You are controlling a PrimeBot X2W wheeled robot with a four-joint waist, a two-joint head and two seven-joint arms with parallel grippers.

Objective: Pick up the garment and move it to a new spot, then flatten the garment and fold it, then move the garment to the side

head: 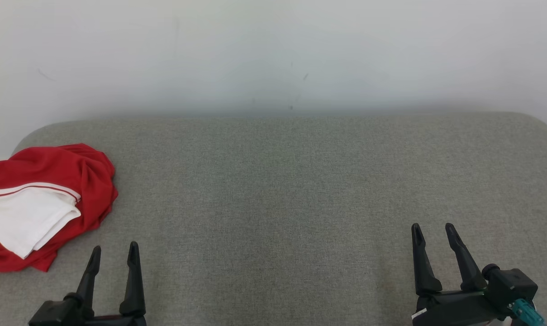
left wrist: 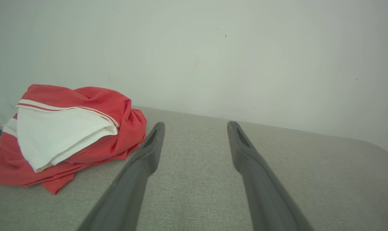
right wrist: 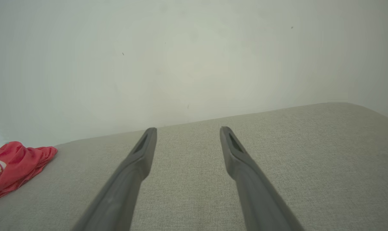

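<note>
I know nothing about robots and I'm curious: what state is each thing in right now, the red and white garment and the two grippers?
Garment: crumpled in a heap at the left end of the grey cushion, unfolded, held by nothing.
Left gripper: open, empty, near the garment but not touching.
Right gripper: open, empty, far from the garment.

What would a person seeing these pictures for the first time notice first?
The bunched red and white garment stands out, lying at the left end of the grey padded surface. Then the two dark tools, both open and empty: the left tool close beside the garment, the right tool far from it.
</note>
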